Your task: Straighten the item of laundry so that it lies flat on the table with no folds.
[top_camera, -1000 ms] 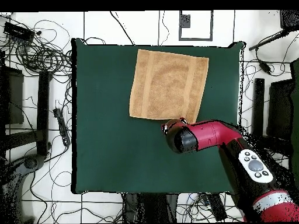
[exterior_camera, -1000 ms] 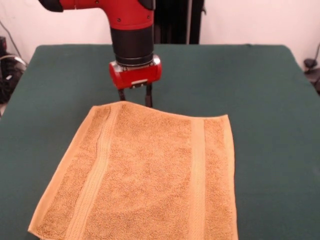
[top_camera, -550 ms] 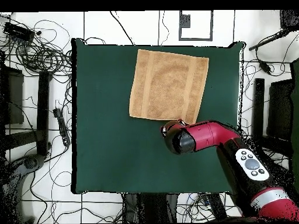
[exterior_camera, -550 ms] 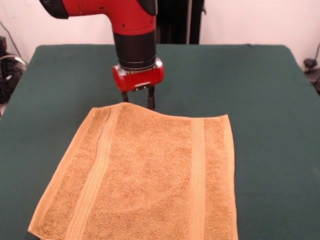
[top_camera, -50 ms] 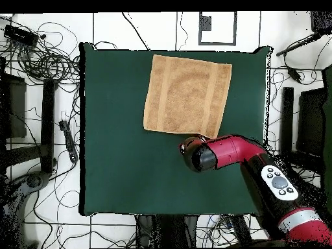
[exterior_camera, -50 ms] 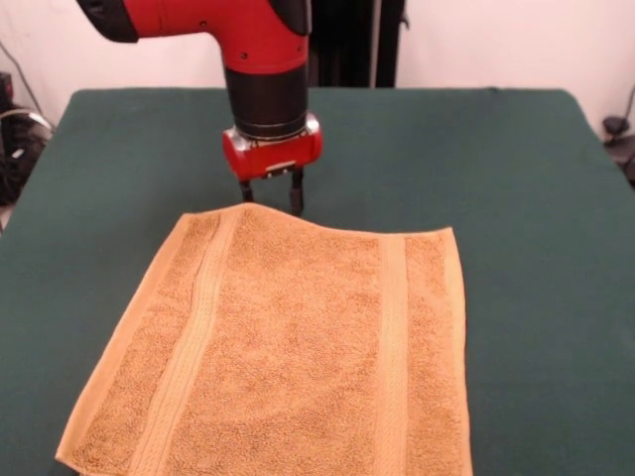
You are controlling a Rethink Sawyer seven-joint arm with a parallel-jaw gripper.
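Note:
The item of laundry [exterior_camera, -50 ms: 288, 347] is a golden-orange towel with two ribbed bands, spread out flat on the green table [exterior_camera, -50 ms: 526, 218]. In the overhead view the item of laundry [top_camera, -50 ms: 187, 94] lies in the table's [top_camera, -50 ms: 130, 162] upper middle. My gripper [exterior_camera, -50 ms: 270, 200] hangs just behind the towel's far edge, near its far left part. Its two dark fingers are apart and hold nothing. From overhead, the red wrist [top_camera, -50 ms: 201, 154] hides the fingers, just below the towel's lower edge, near its middle.
Cables and stands [top_camera, -50 ms: 39, 65] crowd the floor around the table. The red arm [top_camera, -50 ms: 272, 185] reaches in from the lower right of the overhead view.
The gripper has shifted only slightly, staying just behind the towel's far edge. The towel lies the same.

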